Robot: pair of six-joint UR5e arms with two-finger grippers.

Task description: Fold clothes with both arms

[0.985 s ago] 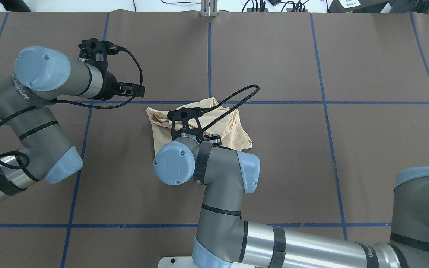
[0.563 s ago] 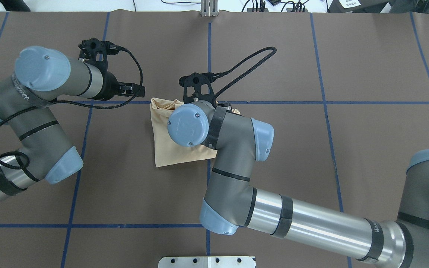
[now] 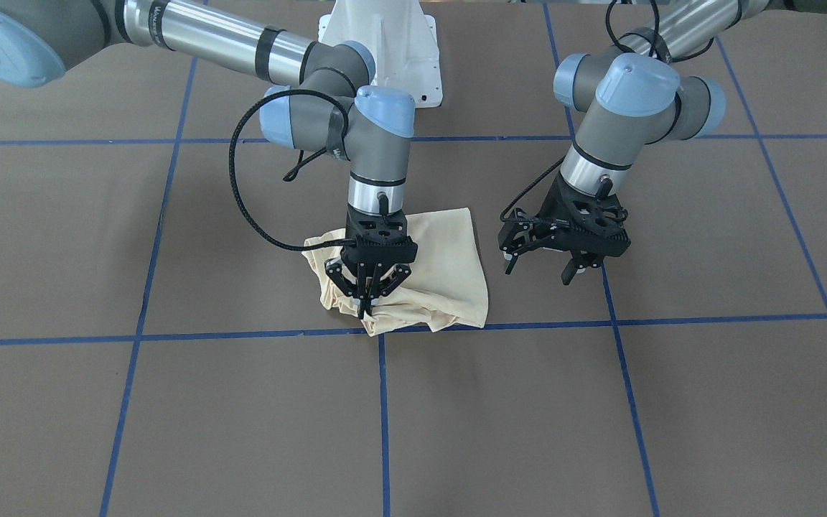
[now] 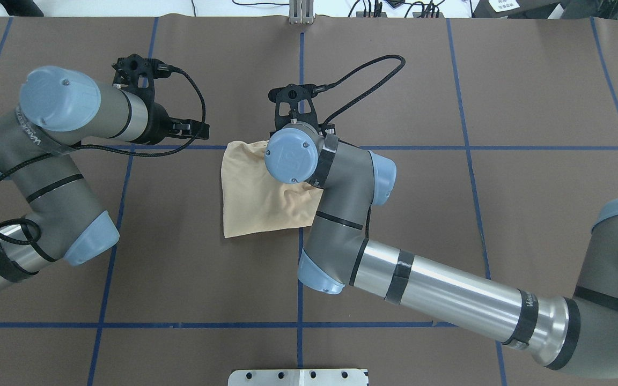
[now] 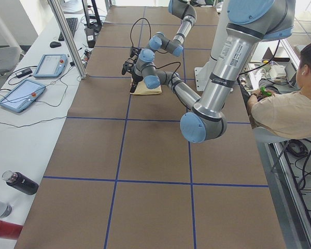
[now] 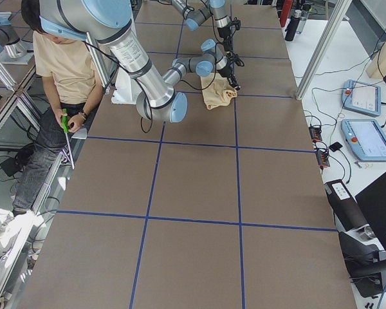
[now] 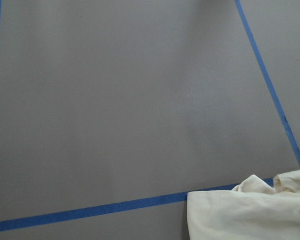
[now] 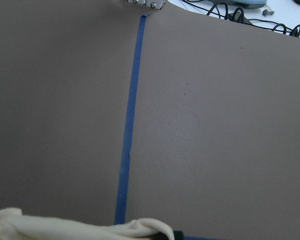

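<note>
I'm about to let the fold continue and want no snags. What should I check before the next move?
1. Grip: the right gripper is closed on the shirt, fingers pinched together at its bunched edge. Ok.
2. Clearance: the left gripper is open, beside the shirt and not touching it. Ok.
3. Neat fold: the edge at the right gripper is crumpled. Not ok.
4. Opposite half of the shirt lies flat on the table. Ok.
5. How many layers are pinched: cannot tell.
</note>
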